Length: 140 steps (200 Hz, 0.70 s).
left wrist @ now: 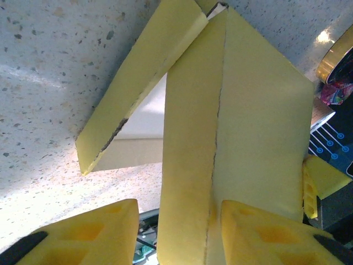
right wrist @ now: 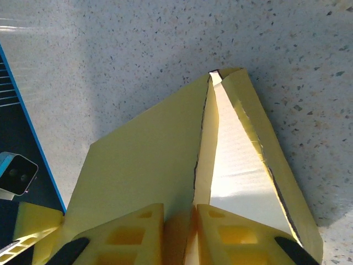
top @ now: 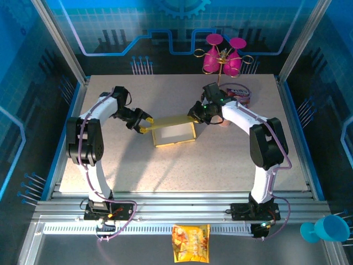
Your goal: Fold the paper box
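And here we are with the paper box [top: 175, 134] sitting mid-tabletop [top: 231, 165], white floor up, between the two arms. The right hand [right wrist: 180, 208] is clenched on the right end of the raised lid, thin card pinched flat between its yellow fingers [right wrist: 132, 234], and that looks to us like the anchor. The left hand [left wrist: 179, 205] straddles the doubled card at the other end, jaws apart, one pad against the card and a sliver of gap on the other side, so we read it as released rather than gripping. To do this fold well, we'd hold the right pinch firm, close the left squarely over both layers, then swing the lid down along its crease so the layers don't splay. Now the trouble: from above both hands cover the very corners they work. We can't tell whether any tab has locked, and in the wrist views the lid and walls cut off most of the box floor
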Tool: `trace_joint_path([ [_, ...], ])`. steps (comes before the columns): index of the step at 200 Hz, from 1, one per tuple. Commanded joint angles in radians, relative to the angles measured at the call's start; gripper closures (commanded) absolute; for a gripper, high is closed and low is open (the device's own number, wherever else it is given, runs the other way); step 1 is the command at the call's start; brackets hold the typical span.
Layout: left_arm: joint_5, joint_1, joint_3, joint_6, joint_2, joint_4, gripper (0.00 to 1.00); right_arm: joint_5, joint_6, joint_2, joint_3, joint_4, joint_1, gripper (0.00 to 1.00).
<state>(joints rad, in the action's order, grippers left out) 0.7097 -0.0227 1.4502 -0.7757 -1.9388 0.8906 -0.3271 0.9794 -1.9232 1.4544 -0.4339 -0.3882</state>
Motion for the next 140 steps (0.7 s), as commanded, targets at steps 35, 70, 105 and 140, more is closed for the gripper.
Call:
trace_joint_path([
  [35, -0.003, -0.015, -0.055, 0.006, -0.014, -0.051, 0.69, 0.031, -0.070, -0.011, -0.014, -0.036, -0.024, 0.81],
  [70, -0.009, -0.033, -0.090, 0.007, -0.019, -0.073, 0.70, 0.059, -0.127, -0.013, -0.018, -0.069, -0.032, 0.82],
  [105, -0.048, -0.054, -0.113, 0.027, -0.027, -0.072, 0.70, 0.093, -0.190, -0.010, -0.034, -0.099, -0.035, 0.83],
  [140, -0.097, -0.066, -0.127, 0.055, -0.020, -0.057, 0.67, 0.137, -0.266, -0.007, -0.022, -0.144, -0.043, 0.81],
])
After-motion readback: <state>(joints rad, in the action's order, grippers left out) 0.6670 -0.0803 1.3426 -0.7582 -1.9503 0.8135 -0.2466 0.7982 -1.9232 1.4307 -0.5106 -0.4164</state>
